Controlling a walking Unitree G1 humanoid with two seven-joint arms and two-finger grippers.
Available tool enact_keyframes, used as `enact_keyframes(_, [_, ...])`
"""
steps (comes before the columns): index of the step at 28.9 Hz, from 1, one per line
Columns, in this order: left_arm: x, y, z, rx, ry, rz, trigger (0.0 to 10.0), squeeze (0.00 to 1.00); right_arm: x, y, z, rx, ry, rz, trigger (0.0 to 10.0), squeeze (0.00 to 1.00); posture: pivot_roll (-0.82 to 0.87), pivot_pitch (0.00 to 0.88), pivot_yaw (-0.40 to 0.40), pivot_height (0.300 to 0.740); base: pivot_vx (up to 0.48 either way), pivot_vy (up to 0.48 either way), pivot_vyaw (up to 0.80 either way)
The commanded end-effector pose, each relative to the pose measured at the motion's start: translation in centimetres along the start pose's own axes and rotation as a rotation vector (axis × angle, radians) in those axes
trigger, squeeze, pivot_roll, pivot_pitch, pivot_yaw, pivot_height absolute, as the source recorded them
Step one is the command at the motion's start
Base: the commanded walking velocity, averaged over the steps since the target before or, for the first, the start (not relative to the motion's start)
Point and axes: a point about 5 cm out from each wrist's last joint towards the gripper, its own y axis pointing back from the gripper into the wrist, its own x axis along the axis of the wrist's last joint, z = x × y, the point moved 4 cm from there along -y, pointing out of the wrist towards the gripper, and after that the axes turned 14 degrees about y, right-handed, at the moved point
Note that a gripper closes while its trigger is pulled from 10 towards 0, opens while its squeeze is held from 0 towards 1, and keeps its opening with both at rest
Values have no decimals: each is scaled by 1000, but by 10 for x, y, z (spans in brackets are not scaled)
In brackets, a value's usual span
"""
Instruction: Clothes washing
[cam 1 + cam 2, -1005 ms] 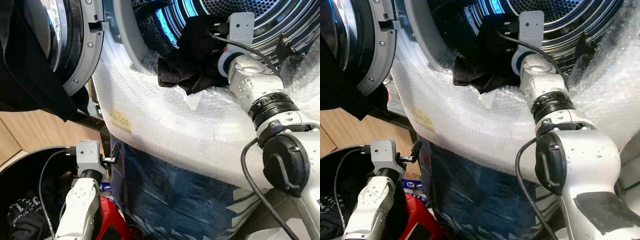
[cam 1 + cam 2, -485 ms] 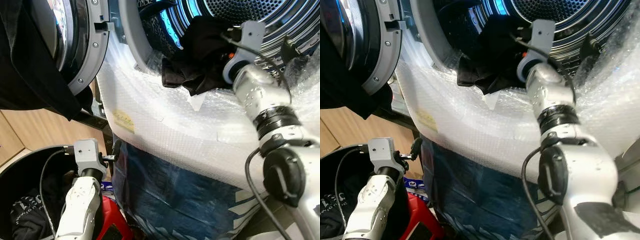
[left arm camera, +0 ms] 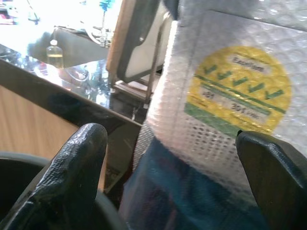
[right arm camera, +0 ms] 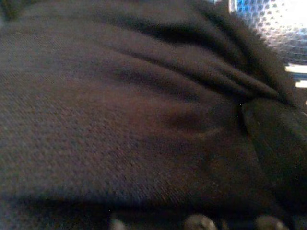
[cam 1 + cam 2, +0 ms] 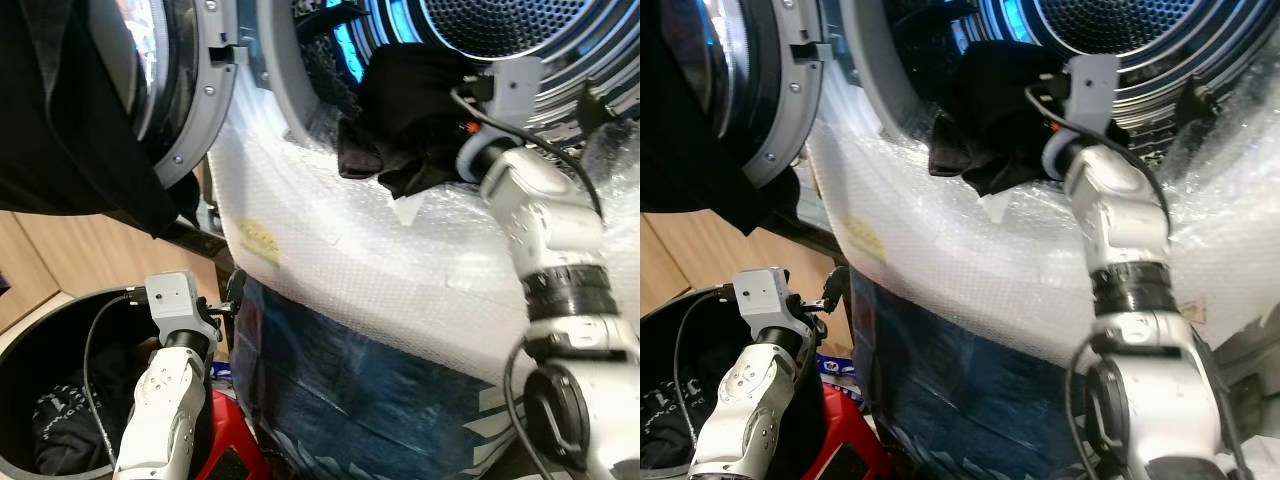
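Where the right arm reaches up and forward from its shoulder joint, I see it bent at the elbow, forearm angled toward the washer's open mouth. The right gripper (image 5: 455,130) is buried in a black garment (image 5: 405,115) that hangs over the lower lip of the opening, partly inside the drum (image 5: 510,30) and partly draped onto the bubble wrap (image 5: 400,270) covering the machine's front. In the right wrist view dark cloth (image 4: 134,110) presses close against the lens, with one black finger (image 4: 278,143) at its edge and a bit of perforated drum wall beyond; I cannot tell how far the fingers are parted or whether they hold the cloth.

The left arm is low, forearm upright, wrist beside the washer's lower front. The left gripper (image 3: 172,163) stands wide apart with nothing between its fingers (image 3: 72,167), aimed at a yellow sticker (image 3: 237,88) on the bubble wrap.

The washer door (image 5: 190,110) is swung open to the left, dark cloth hanging before it. A round dark basket (image 5: 60,330) sits low left with black clothes (image 5: 65,440) inside. Something red (image 5: 230,455) lies by the left arm's base.
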Motion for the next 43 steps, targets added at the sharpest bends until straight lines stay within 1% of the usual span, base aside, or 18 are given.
enact_keyframes(1, [2,1,3,-10,-15,-5,10000,0,19,8,28,-108,34,44,10000,1000,11,0,-54,740,0,0,0])
enact_keyframes(4, [3,1,3,-11,-21,-1,10000,0,24,15,28,-100,7,60,10000,1000,22,0,-58,740,0,0,0])
enact_keyframes(8, [5,1,2,-6,-23,2,10000,0,27,27,12,-30,-58,90,10000,1000,13,0,-56,740,0,0,0])
enact_keyframes(13, [5,-1,4,-11,-20,2,10000,0,19,40,-11,59,-27,79,10000,1000,4,0,-49,740,0,0,0])
enact_keyframes(14, [5,-1,4,-11,-20,2,10000,0,19,40,-11,59,-27,79,10000,1000,4,0,-49,740,0,0,0])
enact_keyframes(15, [7,-2,5,-17,-20,4,10000,0,20,44,-20,118,-12,85,10000,910,2,0,-47,740,0,0,0])
enact_keyframes(16, [7,-2,6,-20,-21,4,10000,0,23,47,-26,153,-14,100,10000,90,0,0,-46,740,0,0,0])
enact_keyframes(17, [7,-3,6,-22,-23,2,10000,0,26,52,-32,187,-20,112,10000,90,-6,0,-41,740,0,0,0])
enact_keyframes(18, [7,-2,6,-25,-24,0,10000,0,27,56,-36,204,-10,116,10000,0,-9,0,-38,740,0,0,0])
enact_keyframes(24, [4,-1,8,-30,-20,-13,10000,0,27,81,-44,288,67,120,10000,0,-21,0,-42,740,0,0,0])
enact_keyframes(29, [2,-1,13,-49,-18,-24,10000,0,13,97,-50,329,105,59,10000,0,-37,0,-36,740,0,0,0])
enact_keyframes(34, [2,-2,15,-58,-19,-25,10000,0,11,97,-51,303,100,51,10000,0,-39,0,-30,740,0,0,0])
enact_keyframes(35, [2,-2,17,-64,-27,-27,10000,0,24,93,-49,252,71,132,10000,0,-37,0,-26,740,0,0,0])
enact_keyframes(36, [2,-2,17,-64,-27,-27,10000,0,24,93,-49,252,71,132,10000,0,-37,0,-26,740,0,0,0])
enact_keyframes(38, [-2,-2,16,-66,-46,-41,10000,0,58,90,-40,135,-83,322,10000,0,-37,0,-26,740,0,0,0])
enact_keyframes(40, [-3,-1,17,-70,-43,-42,10000,0,65,91,-38,119,-117,361,10000,0,-37,0,-26,740,0,0,0])
enact_keyframes(42, [-3,-1,17,-72,-47,-43,10000,0,68,94,-44,152,-86,377,10000,0,-31,0,-26,740,0,0,0])
enact_keyframes(43, [-4,0,17,-76,-59,-47,10000,0,74,102,-57,211,-79,438,10000,0,-33,0,-24,740,0,0,0])
